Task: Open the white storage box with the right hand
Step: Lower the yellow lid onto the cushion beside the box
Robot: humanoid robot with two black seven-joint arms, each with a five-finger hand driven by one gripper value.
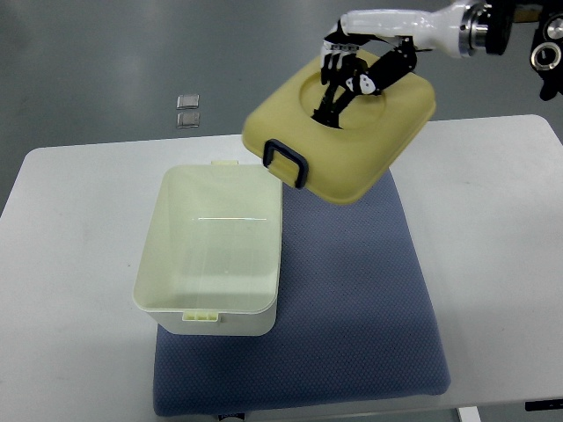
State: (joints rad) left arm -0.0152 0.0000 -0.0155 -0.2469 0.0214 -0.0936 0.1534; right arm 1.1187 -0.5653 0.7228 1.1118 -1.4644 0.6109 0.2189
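The white storage box (211, 255) stands open on the left part of a blue mat (352, 299), and its inside looks empty. Its pale yellow lid (378, 132), with a dark blue clasp (284, 163) on the near-left edge, hangs tilted in the air above the table's far side, to the right of the box. My right hand (341, 79) comes in from the upper right and holds the lid from above, its black fingers (334, 66) curled into the round recess in the lid's top. No left arm shows.
The white table (501, 229) carries the mat and box. On the grey floor beyond the table's far edge lie two small grey square tiles (188, 111). A black piece of the robot (547, 53) sits at the top right corner.
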